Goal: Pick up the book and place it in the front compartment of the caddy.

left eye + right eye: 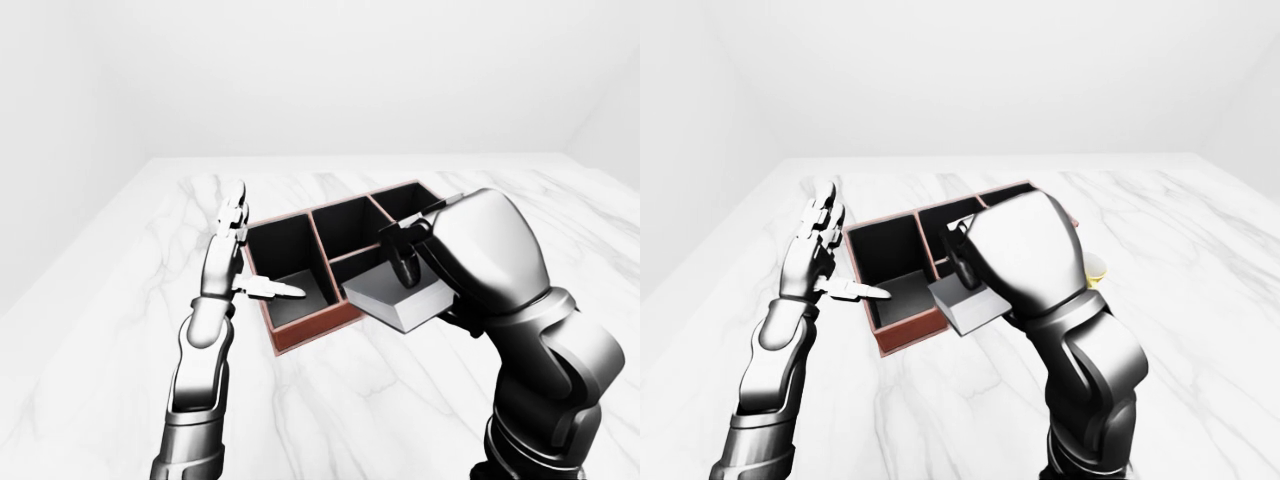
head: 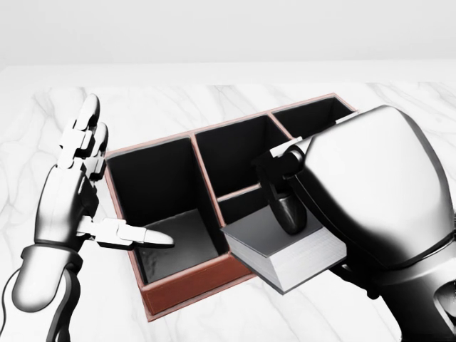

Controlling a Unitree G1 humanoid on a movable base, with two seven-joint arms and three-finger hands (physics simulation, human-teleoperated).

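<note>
Right hand (image 2: 335, 206) clamped on the book (image 2: 285, 249), dark finger (image 2: 287, 210) pressed on its cover; book was held tilted over the caddy (image 2: 182, 288) rim at the middle compartments. Left hand (image 2: 75, 189) stood beside caddy's left wall, fingers spread, thumb over the left compartment. Marble table (image 1: 330, 420) underneath. Yellow cup (image 1: 1095, 268) mostly hidden behind right arm.

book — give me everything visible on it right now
The book is a thick closed volume with a dark grey cover and pale page edges showing on two sides. The right hand holds it, one dark finger pressed on the cover. It sits tilted and lifted, overhanging the near rim of the red-brown caddy by the small middle compartment. Whether it touches the rim I cannot tell. The left hand is open and apart from it.
</note>
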